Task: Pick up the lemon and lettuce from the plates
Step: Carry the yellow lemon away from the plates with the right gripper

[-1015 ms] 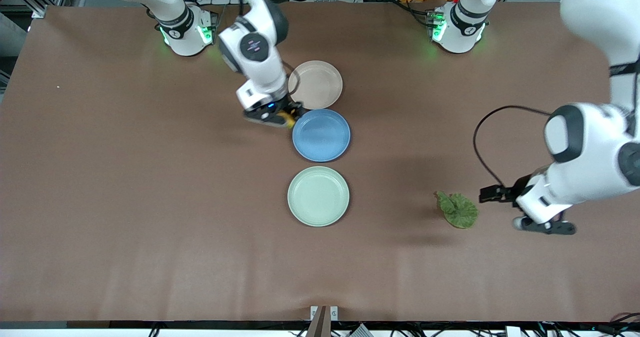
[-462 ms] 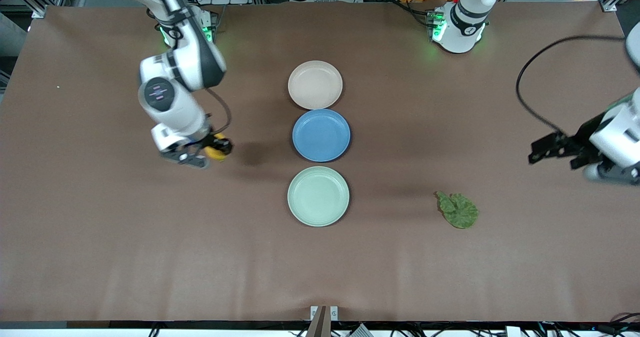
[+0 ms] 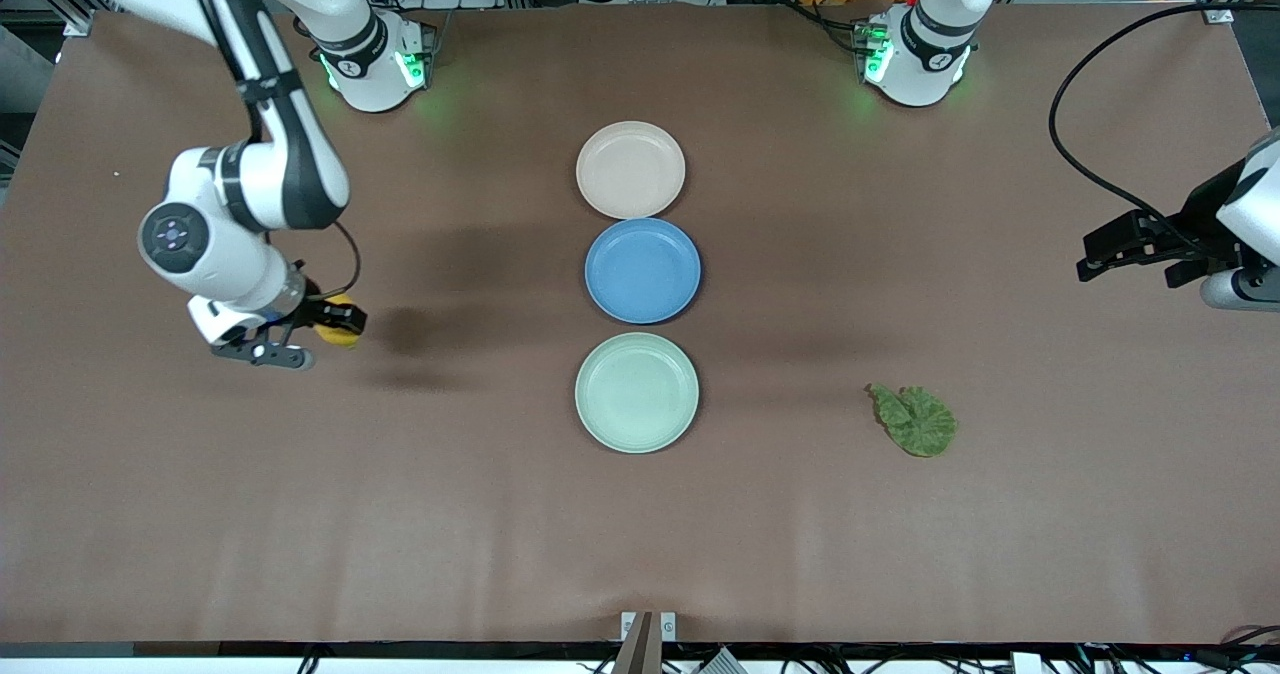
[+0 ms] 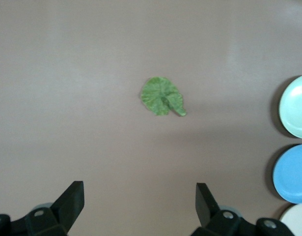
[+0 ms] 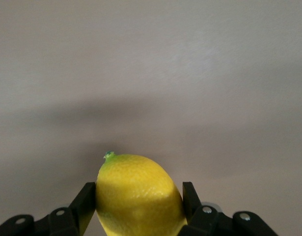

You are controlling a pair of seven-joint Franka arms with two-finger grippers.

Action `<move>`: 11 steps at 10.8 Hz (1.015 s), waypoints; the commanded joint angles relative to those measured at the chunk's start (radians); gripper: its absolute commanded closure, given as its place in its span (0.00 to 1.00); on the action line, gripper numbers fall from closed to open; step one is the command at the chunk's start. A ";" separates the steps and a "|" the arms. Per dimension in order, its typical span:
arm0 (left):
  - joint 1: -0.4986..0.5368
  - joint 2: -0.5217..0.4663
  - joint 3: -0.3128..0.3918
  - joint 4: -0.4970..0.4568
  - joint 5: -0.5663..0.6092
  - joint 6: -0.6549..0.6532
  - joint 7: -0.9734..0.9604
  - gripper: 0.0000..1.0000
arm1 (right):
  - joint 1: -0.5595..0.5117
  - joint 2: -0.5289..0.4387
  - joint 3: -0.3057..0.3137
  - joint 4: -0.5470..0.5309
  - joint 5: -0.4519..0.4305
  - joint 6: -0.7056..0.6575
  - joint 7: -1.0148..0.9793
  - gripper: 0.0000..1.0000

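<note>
Over bare table toward right arm's end, our right gripper (image 3: 318, 326) clamps lemon (image 3: 338, 314), green tip outward. Left gripper (image 4: 137, 200) spread wide above lettuce (image 3: 914, 420).

You had three plates in a row down the middle of the surface (image 3: 200, 514): the farthest plate (image 3: 630, 169) at 12 o'clock of the middle plate (image 3: 642, 270), touching it, and the nearest plate (image 3: 636, 392) at 6 o'clock, just apart. The lettuce (image 3: 915, 421) lay on the bare surface toward the left arm's end, about 3 o'clock from the nearest plate and well apart from it. Your right gripper (image 3: 318, 331) sat toward the right arm's end, about 9 o'clock from the middle plate, closed around the lemon (image 3: 338, 315) over bare surface. Your left gripper (image 3: 1120, 250), jaws spread, hung over the left arm's end, about 1 o'clock from the lettuce.
</note>
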 commanded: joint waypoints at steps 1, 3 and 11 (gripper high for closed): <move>-0.049 -0.046 -0.012 -0.025 0.100 -0.009 -0.145 0.00 | -0.089 0.089 0.017 0.040 -0.001 0.057 -0.144 0.85; -0.039 -0.080 -0.020 -0.045 0.100 -0.008 -0.148 0.00 | -0.122 0.139 0.017 0.040 -0.001 0.109 -0.178 0.77; 0.007 -0.130 -0.043 -0.066 0.089 -0.008 -0.142 0.00 | -0.153 0.132 0.016 0.142 -0.002 -0.035 -0.300 0.00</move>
